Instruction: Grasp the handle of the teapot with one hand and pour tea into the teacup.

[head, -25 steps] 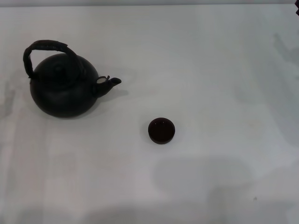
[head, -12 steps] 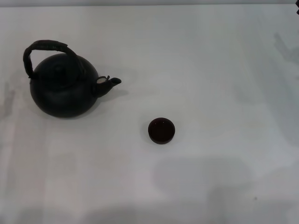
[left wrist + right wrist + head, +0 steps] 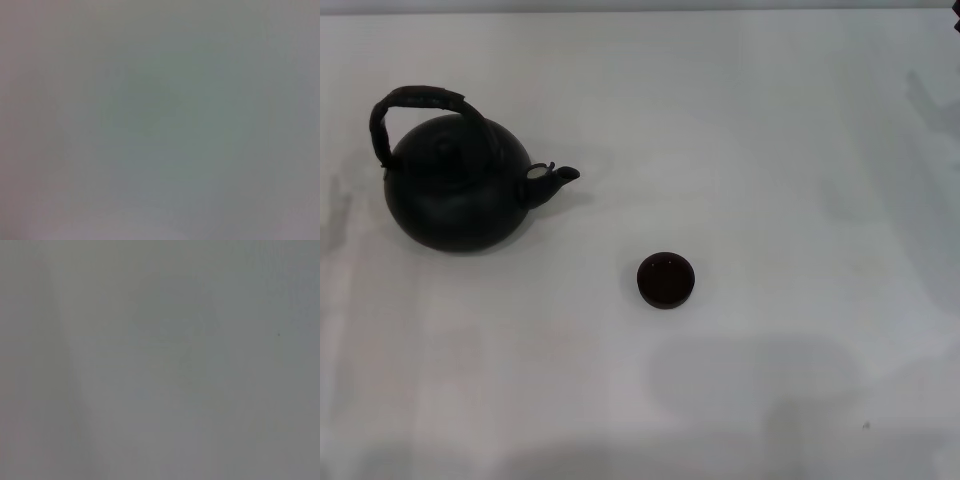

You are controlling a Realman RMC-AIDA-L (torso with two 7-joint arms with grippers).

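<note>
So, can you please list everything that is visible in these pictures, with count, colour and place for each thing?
teapot: 1, matte black, upright on the robot's left side of the table, spout toward the cup.
handle: 1, dark, rough-wrapped, arching over the teapot's lid.
teacup: 1, dark brown-black, near the table's middle, apart from the teapot.
table: 1, white, under both things.
left gripper: not in view; its wrist view shows only a blank grey surface.
right gripper: not in view; the same.
</note>
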